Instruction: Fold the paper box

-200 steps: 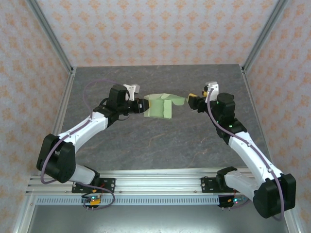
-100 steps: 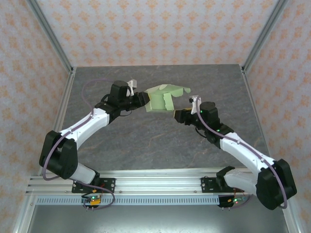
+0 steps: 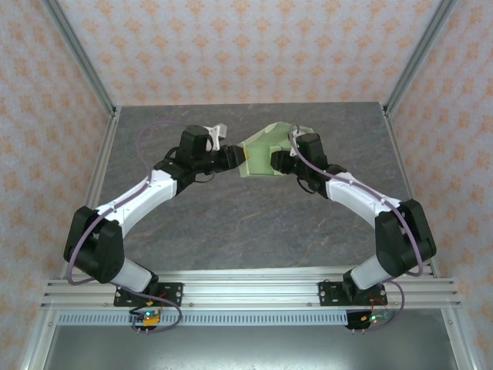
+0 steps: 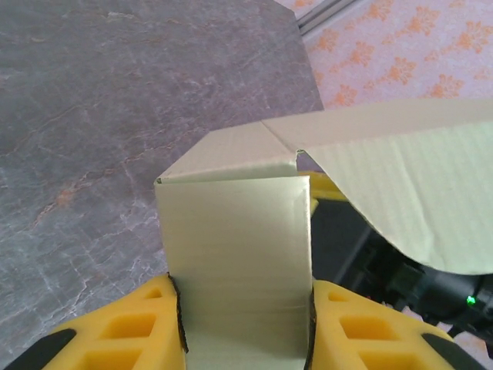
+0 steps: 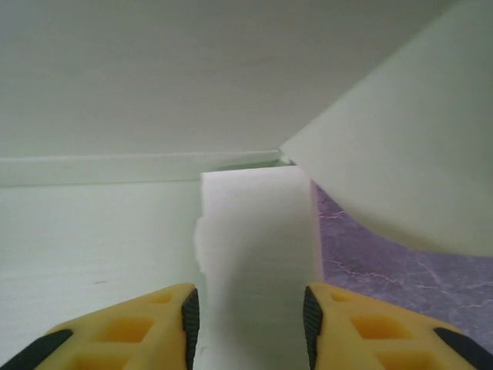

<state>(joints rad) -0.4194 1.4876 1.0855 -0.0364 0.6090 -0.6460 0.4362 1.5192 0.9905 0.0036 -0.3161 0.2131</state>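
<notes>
Paper box: pale green card, partly folded, flaps splayed; over the far middle of the bench, between both arms.
Left end effector: partly closed, clamping a flap by both edges.
Right end effector: partly closed; another flap lies ahead between the fingers, not gripped.

From above the near edge, the top camera overlooks the grey marbled tabletop. The 2 wrist cameras closely face 1 shared pale-green card box.
</notes>
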